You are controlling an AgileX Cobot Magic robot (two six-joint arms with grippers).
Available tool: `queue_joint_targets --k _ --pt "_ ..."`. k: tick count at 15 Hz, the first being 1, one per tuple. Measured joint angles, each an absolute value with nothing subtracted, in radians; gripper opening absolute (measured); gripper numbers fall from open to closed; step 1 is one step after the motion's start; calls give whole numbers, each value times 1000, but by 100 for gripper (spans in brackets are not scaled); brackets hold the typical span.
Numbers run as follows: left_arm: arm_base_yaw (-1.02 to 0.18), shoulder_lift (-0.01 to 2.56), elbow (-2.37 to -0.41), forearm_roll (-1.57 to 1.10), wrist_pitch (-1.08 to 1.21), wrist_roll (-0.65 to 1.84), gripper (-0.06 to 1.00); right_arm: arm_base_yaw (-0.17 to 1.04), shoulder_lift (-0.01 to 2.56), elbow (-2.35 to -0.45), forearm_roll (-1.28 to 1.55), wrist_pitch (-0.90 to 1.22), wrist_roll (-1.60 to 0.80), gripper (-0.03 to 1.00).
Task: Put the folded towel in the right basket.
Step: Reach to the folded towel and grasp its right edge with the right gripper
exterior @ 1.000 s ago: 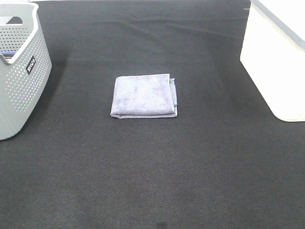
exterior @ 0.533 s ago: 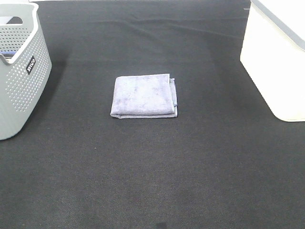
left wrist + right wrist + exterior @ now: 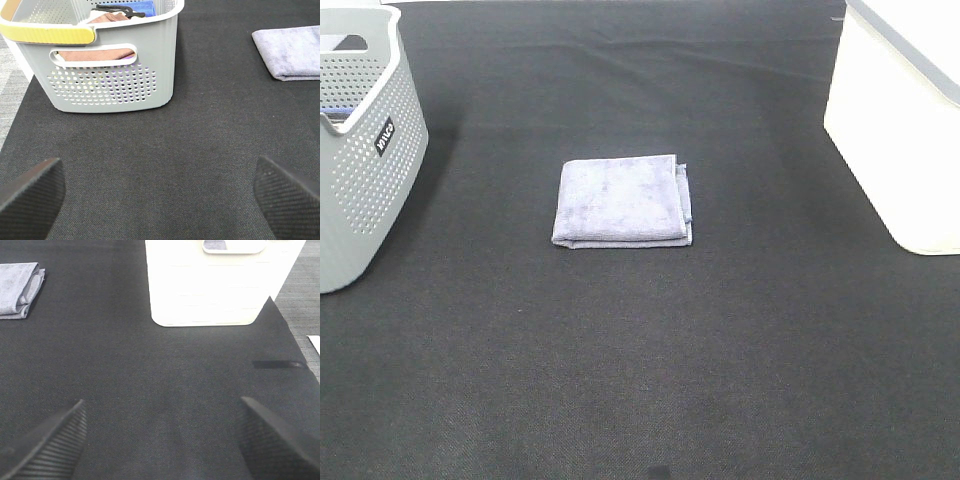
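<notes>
Nothing is done yet: the towel [image 3: 623, 200] is not grasped and is well apart from the right basket [image 3: 900, 130]. The left gripper [image 3: 160, 195] and right gripper [image 3: 160, 440] are held wide open, empty.

Lavender towel [image 3: 622, 200], perforated grey basket [image 3: 365, 170], white basket [image 3: 895, 140]

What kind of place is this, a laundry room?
Probably a robot practice setup staged for laundry sorting, not a real laundry room: a folded towel lies on a black mat, between a grey perforated basket and a white basket.
</notes>
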State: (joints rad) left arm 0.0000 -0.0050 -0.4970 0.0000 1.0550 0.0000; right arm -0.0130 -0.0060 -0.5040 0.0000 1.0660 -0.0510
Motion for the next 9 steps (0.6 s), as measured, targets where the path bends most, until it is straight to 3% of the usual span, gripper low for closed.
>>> queue_joint_targets --k 9 --pt "0 -5 -497 0 1055 0 97 -13 -6 -504 0 1066 -51 77"
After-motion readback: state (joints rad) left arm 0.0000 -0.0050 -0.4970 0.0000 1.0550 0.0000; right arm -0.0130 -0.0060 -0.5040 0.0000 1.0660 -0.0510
